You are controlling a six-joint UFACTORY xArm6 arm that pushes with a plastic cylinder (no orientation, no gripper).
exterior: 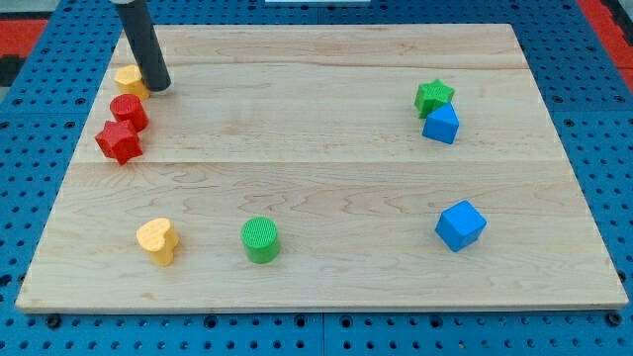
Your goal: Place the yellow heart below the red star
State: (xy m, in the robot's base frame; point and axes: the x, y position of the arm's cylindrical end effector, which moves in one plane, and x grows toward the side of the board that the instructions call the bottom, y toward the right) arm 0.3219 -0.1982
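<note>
The yellow heart [157,240] lies near the view's bottom left of the wooden board [326,148]. The red star [119,141] sits at the board's left edge, well above the heart. A red round block [130,112] touches the star's upper right. A yellow block [129,79] of unclear shape lies just above that. My tip [157,87] rests on the board at the yellow block's right side, far above the heart.
A green cylinder [261,239] stands right of the yellow heart. A green star [433,96] and a blue block [441,124] touch at the upper right. A blue cube [460,225] lies at the lower right. Blue pegboard surrounds the board.
</note>
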